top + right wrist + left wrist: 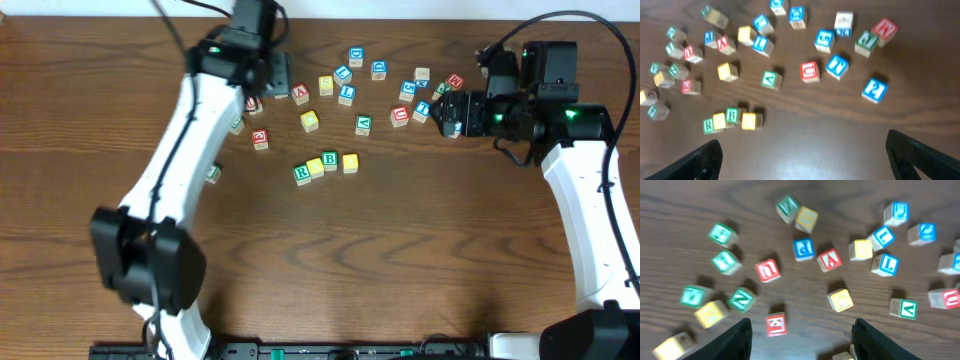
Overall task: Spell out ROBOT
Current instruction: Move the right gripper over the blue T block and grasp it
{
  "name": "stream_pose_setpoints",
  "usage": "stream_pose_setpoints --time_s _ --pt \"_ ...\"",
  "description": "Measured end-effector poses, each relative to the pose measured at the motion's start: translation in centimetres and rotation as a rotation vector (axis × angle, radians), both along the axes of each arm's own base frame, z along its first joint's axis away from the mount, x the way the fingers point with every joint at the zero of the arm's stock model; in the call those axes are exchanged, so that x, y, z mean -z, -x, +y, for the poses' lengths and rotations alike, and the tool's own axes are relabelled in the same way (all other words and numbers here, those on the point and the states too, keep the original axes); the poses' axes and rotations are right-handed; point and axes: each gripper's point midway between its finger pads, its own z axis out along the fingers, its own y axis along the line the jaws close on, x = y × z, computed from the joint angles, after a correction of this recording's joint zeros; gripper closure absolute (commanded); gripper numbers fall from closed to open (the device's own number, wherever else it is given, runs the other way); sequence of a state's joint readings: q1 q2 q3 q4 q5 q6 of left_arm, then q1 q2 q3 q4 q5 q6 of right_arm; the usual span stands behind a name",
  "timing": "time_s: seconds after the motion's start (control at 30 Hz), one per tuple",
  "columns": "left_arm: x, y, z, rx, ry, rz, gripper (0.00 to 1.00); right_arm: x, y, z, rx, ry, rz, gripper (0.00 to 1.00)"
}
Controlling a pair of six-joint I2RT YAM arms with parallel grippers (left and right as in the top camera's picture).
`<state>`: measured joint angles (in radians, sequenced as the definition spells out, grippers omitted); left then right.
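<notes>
From overhead, four cubes stand close together in a row (pixel 322 165) near the middle of the counter (pixel 420 260): the R cube (pixel 301 174), a yellow cube (pixel 315 167), the B cube (pixel 330 160) and a second yellow cube (pixel 350 163). The row's long axis runs side to side, climbing slightly rightward. Only the T seems missing. The right hand (pixel 447 115) hovers just beside a blue-framed cube, probably the T cube (pixel 423 108), in the scatter beyond the row. The left hand (pixel 270 75) hangs over the far-left scatter. In the left wrist view, the left hand (pixel 802 327) is partly open and holds nothing above loose cubes. In the right wrist view, the right hand (pixel 804 142) gapes wide and empty. The T cube (pixel 837 65) sits askew to the row, near a red-framed cube (pixel 810 71). The fingers should probably square up to two flat sides, clear of neighbours, then set the letter aligned against the end cube.
</notes>
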<state>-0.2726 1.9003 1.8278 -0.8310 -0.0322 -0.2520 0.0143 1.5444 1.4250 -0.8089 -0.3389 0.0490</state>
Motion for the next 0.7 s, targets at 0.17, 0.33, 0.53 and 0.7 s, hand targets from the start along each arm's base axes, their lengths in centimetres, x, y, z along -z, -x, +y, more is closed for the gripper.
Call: stream_pose_setpoints --time_s 0.17,0.33,0.53,0.7 --pt "-2.5 0.3 2.5 -0.035 0.002 -0.043 0.37 -1.1 -1.4 0.0 0.033 -0.025 -0.059 0.01" --pt "-2.1 0.4 4.6 -0.076 -0.005 -0.021 0.36 -0.6 -2.1 -0.6 0.117 -0.028 -0.018 0.01" --pt "-1.8 0.7 6.0 -0.104 -0.01 0.002 0.36 2.6 -4.8 0.1 0.188 -0.011 0.182 0.01" --pt "-1.8 0.7 6.0 -0.104 -0.011 0.006 0.36 7.4 -7.2 0.9 0.263 -0.016 0.311 0.28"
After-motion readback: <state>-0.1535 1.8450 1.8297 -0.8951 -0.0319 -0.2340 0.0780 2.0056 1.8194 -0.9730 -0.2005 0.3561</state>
